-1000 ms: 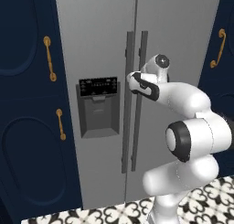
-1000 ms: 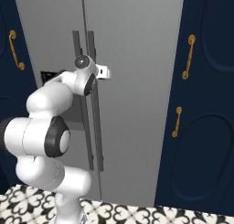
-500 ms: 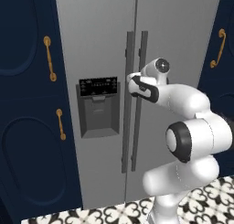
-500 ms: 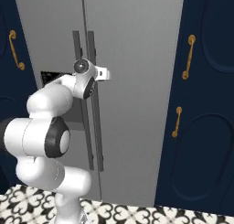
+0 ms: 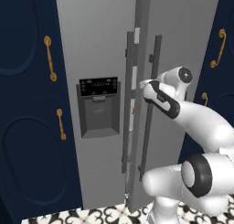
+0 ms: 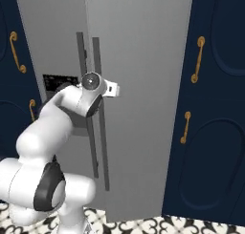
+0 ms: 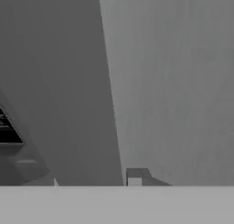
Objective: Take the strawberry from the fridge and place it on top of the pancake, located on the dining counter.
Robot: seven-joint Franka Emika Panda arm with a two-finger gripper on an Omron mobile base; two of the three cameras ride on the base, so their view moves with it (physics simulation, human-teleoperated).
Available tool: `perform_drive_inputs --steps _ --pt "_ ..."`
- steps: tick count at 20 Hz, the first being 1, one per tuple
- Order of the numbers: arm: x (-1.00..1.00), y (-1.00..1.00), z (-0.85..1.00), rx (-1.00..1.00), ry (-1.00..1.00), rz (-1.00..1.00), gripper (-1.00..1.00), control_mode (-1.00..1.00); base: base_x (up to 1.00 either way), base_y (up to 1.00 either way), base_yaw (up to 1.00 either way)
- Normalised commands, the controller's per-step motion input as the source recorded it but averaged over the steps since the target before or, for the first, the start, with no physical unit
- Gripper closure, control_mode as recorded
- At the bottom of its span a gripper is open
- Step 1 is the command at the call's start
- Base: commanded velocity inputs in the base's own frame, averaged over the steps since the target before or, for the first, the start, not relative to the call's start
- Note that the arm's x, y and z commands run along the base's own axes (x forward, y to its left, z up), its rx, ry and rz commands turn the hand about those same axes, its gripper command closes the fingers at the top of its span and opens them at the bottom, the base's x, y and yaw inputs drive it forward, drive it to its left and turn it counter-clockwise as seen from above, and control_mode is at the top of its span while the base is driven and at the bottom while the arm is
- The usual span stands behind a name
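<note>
In the left base view, the arm is reaching to the grey fridge [image 5: 105, 58], and its hand [image 5: 145, 87] is sitting clenched on the right door's dark handle [image 5: 150, 113], with that door standing slightly ajar. In the right base view, the hand [image 6: 101, 104] is pressing against the same handle [image 6: 99, 75], between navy cabinets [image 6: 215, 109]. In the hand view, the grey door face [image 7: 178, 81] is looming close, with the black dispenser panel [image 7: 7, 129] at the left edge.

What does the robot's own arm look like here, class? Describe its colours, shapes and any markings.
The glossy white arm is built of rounded, tube-like segments. Dark grey bands ring its joints, and round dark caps with a small pale centre sit on them. A small white block juts from the wrist. No cables or lettering show.
</note>
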Motion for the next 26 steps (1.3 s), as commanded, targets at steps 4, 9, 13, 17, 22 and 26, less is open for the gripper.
perform_drive_inputs --steps 4,9,13,17,22,26 --pt "-0.97 -0.87 0.0 0.11 0.08 0.0 1.0 -1.0 0.0 0.0 0.0" --pt "-1.0 -0.94 0.0 0.11 0.07 0.0 1.0 -1.0 0.0 0.0 0.0" --pt "-0.83 -0.84 0.0 0.11 0.12 0.0 -1.0 -1.0 0.0 0.0 0.0" --pt "-0.92 -0.56 0.15 0.1 0.06 0.0 -1.0 -1.0 0.0 0.0 0.0" --pt "-1.0 0.23 0.56 -0.1 0.07 -0.04 -1.0 -1.0 0.0 0.0 0.0" --pt "-0.45 0.83 0.36 -0.41 0.28 -0.05 -1.0 -1.0 0.0 0.0 0.0"
